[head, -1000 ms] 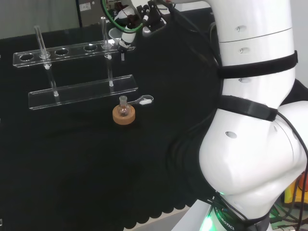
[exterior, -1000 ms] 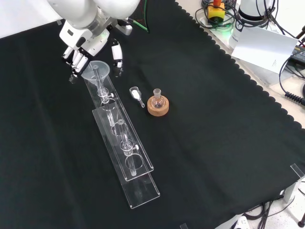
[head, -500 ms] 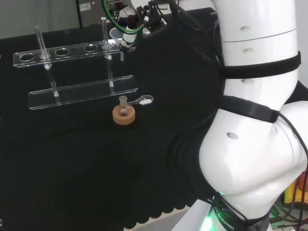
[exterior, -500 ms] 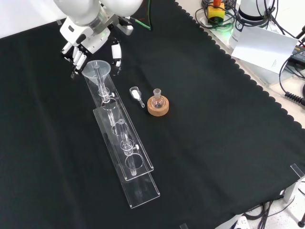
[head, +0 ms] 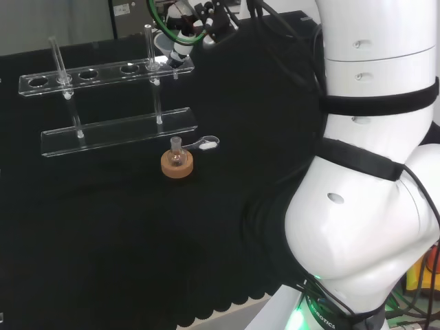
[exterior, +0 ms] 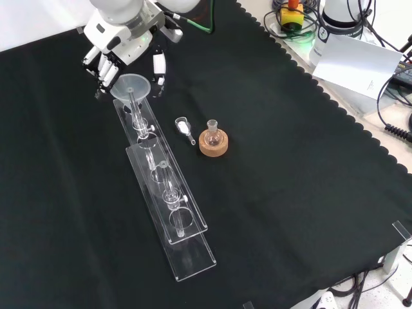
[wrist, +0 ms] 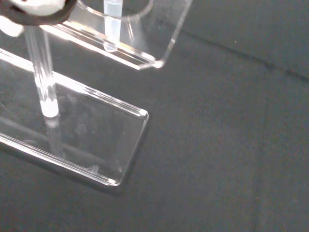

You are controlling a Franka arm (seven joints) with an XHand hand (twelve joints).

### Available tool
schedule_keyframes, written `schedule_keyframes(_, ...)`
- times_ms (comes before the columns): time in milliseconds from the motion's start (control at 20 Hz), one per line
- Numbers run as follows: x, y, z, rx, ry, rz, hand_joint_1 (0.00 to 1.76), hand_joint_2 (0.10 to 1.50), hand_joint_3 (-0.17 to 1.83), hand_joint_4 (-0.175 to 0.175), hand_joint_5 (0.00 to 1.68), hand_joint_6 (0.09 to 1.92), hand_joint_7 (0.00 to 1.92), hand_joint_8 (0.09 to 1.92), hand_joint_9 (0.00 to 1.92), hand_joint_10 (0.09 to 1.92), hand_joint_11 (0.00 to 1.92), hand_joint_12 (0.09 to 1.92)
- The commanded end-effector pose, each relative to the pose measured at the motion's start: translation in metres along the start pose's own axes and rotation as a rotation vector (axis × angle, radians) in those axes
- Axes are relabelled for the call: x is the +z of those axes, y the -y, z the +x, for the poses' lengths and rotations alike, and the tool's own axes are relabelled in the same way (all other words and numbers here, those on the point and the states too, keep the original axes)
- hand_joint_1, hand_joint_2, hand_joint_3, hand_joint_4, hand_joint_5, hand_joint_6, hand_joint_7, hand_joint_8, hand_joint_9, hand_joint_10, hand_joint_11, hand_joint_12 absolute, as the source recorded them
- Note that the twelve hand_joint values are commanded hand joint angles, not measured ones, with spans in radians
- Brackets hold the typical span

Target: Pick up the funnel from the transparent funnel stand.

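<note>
The clear funnel (exterior: 131, 85) hangs at the far end of the transparent funnel stand (exterior: 192, 256), its bowl raised above the upper shelf. My hand (exterior: 122, 46) is curled round the bowl, fingers (exterior: 103, 68) on one side and thumb (exterior: 158, 67) on the other. In the head view the hand (head: 183, 47) holds the funnel (head: 164, 43) at the right end of the stand (head: 117, 132). The wrist view shows the funnel's stem (wrist: 112, 25) reaching down through the end hole of the shelf (wrist: 145, 59), above the base plate (wrist: 101, 140).
A small round flask on a cork ring (exterior: 213, 140) stands to the right of the stand in the front view, with a small clear scoop (exterior: 185, 127) beside it. The stand has two upright posts (head: 155, 75). Cables and paper lie beyond the cloth's scalloped edge (exterior: 322, 77).
The hand has risen with the funnel in it, so the bowl stands higher above the shelf than one second ago. The stand, flask and scoop have not moved.
</note>
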State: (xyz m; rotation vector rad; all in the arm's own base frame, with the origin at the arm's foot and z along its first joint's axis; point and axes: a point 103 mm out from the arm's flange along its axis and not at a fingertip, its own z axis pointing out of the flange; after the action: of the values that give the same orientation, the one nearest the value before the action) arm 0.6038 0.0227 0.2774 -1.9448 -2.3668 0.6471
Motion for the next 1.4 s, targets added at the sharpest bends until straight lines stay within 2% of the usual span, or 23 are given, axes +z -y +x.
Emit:
schedule_keyframes(50, -0.02, 0.018, -0.021, 0.072, 0.006, -0.018, 0.72, 0.72, 0.43, -0.055, 0.55, 0.13, 0.58, 0.8, 0.76, 0.65, 0.14, 1.4)
schedule_keyframes(450, -0.06, 0.062, -0.043, 0.062, 0.025, -0.07, 0.72, 0.72, 0.44, -0.054, 0.54, 0.13, 0.55, 0.8, 0.76, 0.64, 0.15, 1.4)
schedule_keyframes(700, -0.071, 0.088, -0.054, 0.092, 0.024, -0.089, 0.72, 0.72, 0.44, -0.054, 0.54, 0.14, 0.55, 0.8, 0.76, 0.64, 0.15, 1.4)
schedule_keyframes(750, -0.074, 0.093, -0.05, 0.122, 0.048, -0.085, 0.72, 0.72, 0.44, -0.054, 0.54, 0.14, 0.55, 0.8, 0.76, 0.64, 0.15, 1.4)
schedule_keyframes(800, -0.078, 0.1, -0.044, 0.129, 0.049, -0.098, 0.72, 0.72, 0.45, -0.054, 0.54, 0.14, 0.55, 0.81, 0.76, 0.64, 0.15, 1.39)
schedule_keyframes(900, -0.084, 0.113, -0.036, 0.11, 0.031, -0.109, 0.72, 0.72, 0.45, -0.054, 0.54, 0.14, 0.55, 0.81, 0.76, 0.64, 0.15, 1.39)
schedule_keyframes(1050, -0.084, 0.127, -0.039, 0.11, 0.018, -0.112, 0.72, 0.72, 0.45, -0.054, 0.54, 0.14, 0.55, 0.81, 0.76, 0.64, 0.15, 1.39)
schedule_keyframes(1100, -0.092, 0.128, -0.012, 0.095, 0.039, -0.102, 0.72, 0.72, 0.45, -0.054, 0.54, 0.14, 0.54, 0.81, 0.76, 0.64, 0.16, 1.39)
schedule_keyframes(1150, -0.094, 0.13, -0.004, 0.099, 0.033, -0.101, 0.72, 0.72, 0.45, -0.054, 0.53, 0.14, 0.54, 0.81, 0.76, 0.64, 0.16, 1.39)
schedule_keyframes(1250, -0.091, 0.135, -0.008, 0.108, 0.009, -0.107, 0.72, 0.72, 0.45, -0.054, 0.53, 0.14, 0.54, 0.81, 0.76, 0.64, 0.16, 1.39)
schedule_keyframes(1400, -0.08, 0.156, -0.028, 0.132, -0.003, -0.124, 0.72, 0.72, 0.46, -0.054, 0.53, 0.15, 0.54, 0.81, 0.76, 0.64, 0.16, 1.39)
